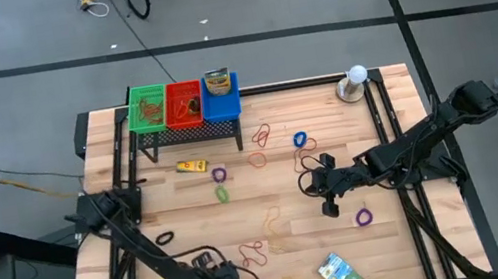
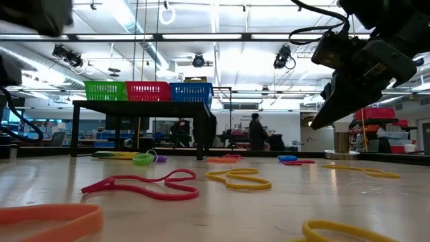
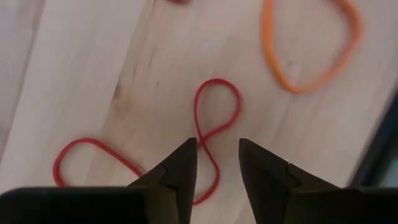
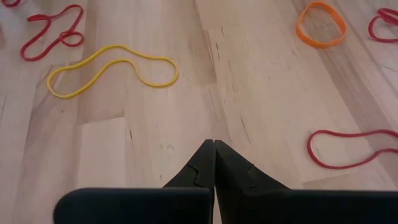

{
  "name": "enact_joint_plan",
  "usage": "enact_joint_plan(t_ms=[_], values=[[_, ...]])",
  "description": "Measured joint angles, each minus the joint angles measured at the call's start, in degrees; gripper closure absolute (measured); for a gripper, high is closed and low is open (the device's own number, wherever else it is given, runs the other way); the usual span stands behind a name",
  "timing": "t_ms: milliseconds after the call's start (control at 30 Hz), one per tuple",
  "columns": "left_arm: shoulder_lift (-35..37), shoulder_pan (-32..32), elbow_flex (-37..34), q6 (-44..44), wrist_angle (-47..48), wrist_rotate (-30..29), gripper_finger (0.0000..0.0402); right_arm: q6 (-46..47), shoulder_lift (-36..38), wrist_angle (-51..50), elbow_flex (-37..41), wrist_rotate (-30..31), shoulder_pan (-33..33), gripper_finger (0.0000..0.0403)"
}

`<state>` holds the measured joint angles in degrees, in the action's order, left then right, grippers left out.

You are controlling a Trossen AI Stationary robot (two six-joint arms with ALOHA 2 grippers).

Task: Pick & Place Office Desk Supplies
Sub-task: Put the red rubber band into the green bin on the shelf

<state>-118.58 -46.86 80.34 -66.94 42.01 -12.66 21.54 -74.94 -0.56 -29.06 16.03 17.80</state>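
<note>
Rubber bands of many colours lie flat on the wooden table (image 1: 402,266). My left gripper (image 3: 217,149) points down near the table's near edge, open. Its fingertips stand on either side of the middle of a twisted red band (image 3: 211,134), (image 1: 253,253), apart from it. An orange band (image 3: 311,50) lies just beyond. My right gripper (image 4: 214,144), (image 1: 327,205) hangs shut above bare wood right of centre, holding nothing. A yellow crayon box (image 1: 193,166) lies by the rack. A green packet (image 1: 337,272) lies at the near edge.
A black rack (image 1: 188,137) at the far left carries green (image 1: 147,108), red (image 1: 184,103) and blue (image 1: 220,99) baskets. A white ball on a base (image 1: 356,81) stands at the far right. A yellow band (image 4: 112,71) and a red band (image 4: 354,149) lie ahead of my right gripper.
</note>
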Motion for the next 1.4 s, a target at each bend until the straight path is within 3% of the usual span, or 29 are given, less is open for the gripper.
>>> enact_joint_plan(t_ms=[167, 400, 700, 900, 1033, 1200, 1400], values=[[-1.2, 0.5, 0.1, -0.7, 0.4, 0.0, 0.0313, -0.9, 0.0, 0.0, 0.0, 0.0, 0.0, 0.0398], [-1.0, 1.8, 0.1, -1.2, 1.1, -0.4, 0.0392, -1.6, 0.0, 0.0, 0.0, 0.0, 0.0, 0.0398], [7.2, 2.1, 1.4, -1.1, 2.9, -8.5, 0.0398, -4.3, 0.0, 0.0, 0.0, 0.1, 0.0, 0.0398], [16.7, 3.2, 2.8, -1.1, 4.2, -17.6, 0.0399, -4.5, 0.0, 1.3, 0.0, 1.4, 0.0, 0.0398], [23.1, 6.2, 3.1, -1.4, 5.4, -27.4, 0.0398, -4.5, 0.0, 2.5, 0.0, 1.9, -0.1, 0.0398], [31.3, 12.3, 3.0, -0.1, 7.2, -38.1, 0.0398, -4.5, 0.0, 3.9, -0.1, 1.9, 0.0, 0.0398], [40.9, 22.4, 3.0, 7.9, 7.6, -46.6, 0.0398, -4.3, 0.0, 3.8, -0.1, 2.6, 0.0, 0.0398]])
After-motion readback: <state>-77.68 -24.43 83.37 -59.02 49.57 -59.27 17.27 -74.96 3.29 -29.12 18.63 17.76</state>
